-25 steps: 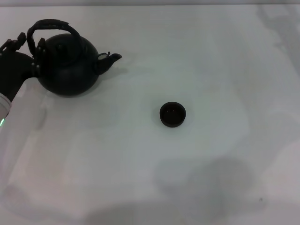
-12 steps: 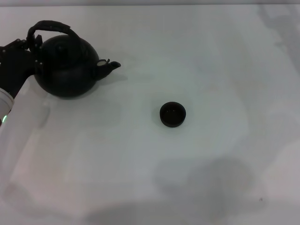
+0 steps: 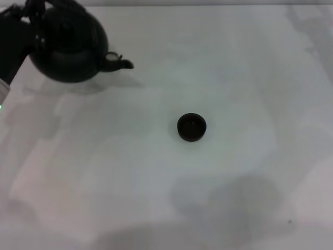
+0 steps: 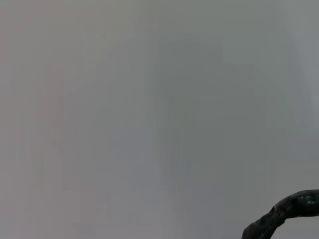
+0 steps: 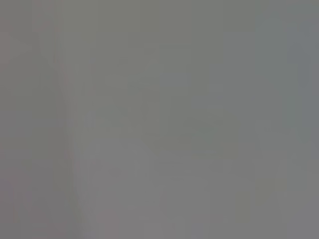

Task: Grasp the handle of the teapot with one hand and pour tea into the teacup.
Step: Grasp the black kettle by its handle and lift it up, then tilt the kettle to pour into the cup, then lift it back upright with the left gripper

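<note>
Since the earlier head view the teapot has risen and drifted toward the far left corner; its shadow now lies apart from its belly, so it hangs clear of the bench. Its stubby spout points toward the robot's right, roughly level, with no pour begun. The left gripper sits at the top left edge of the head view against the pot's handle side, and the handle itself shows only as a rough dark arc in a corner of the left wrist view. I cannot tell from these views whether the fingers are together on the hoop, though the lifted pot suggests they probably grip it.

Well apart from the pot, near the middle of the bench, the teacup stands upright and uncovered. The right arm is out of sight, and its wrist view shows only blank grey.

My judgement is that the pot is heavy and rigid, likely to swing under the hoop, so the hold belongs at the crown of the handle, with a slow carry. That cup looks light, small and easily knocked, leaving little margin for the spout
</note>
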